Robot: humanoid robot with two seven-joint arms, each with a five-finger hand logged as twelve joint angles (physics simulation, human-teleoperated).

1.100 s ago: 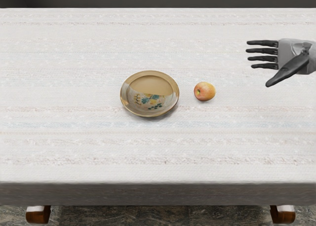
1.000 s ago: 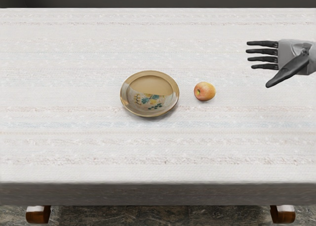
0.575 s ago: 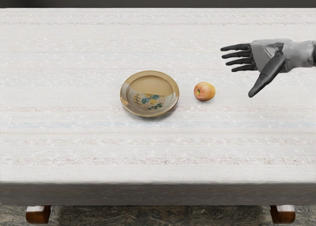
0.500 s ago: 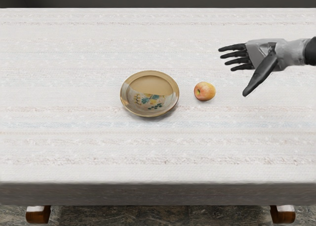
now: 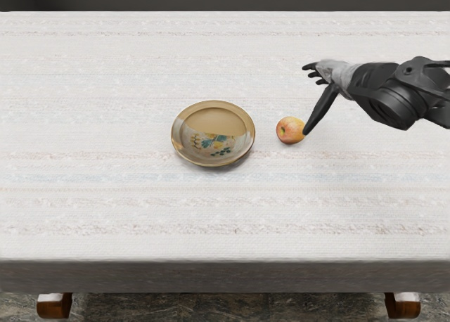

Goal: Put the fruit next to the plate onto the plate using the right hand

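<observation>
**Fingers** (image 5: 311, 67): dark, spread and slack, grasping nothing. Their tips point toward the picture's left, behind and above the fruit.

**Thumb** (image 5: 318, 111): stretched down and leftward. Its tip is at the fruit's right flank; whether it touches or is just beside cannot be told.

**Right hand** (image 5: 332, 74): comes in from the right edge and is poised over the fruit's far-right side. It is not wrapped round the fruit.

**Forearm** (image 5: 394, 93): grey and black, with a bulky wrist housing. It slants in from the right.

**Fruit** (image 5: 290, 130): one, small and round, orange-red with a paler patch, apple-like. It rests on the tabletop just right of the plate, clear of the rim and not lifted.

**Plate** (image 5: 213, 103): one, round and gold-rimmed, with a painted motif on the near inner side. It holds nothing and stands near the middle of the tabletop.

**Tabletop** (image 5: 140, 216): covered with a pale striped cloth, and bears only the plate and the fruit.

**Left hand**: out of sight.

**Progress**, as judged:
- The reach looks nearly complete, since the hand has arrived beside the fruit.
- No grasp has been made.
- What is left is to close round the fruit, lift it, carry it leftward over the rim and set it down on the plate.
- Most of the task therefore remains.
</observation>
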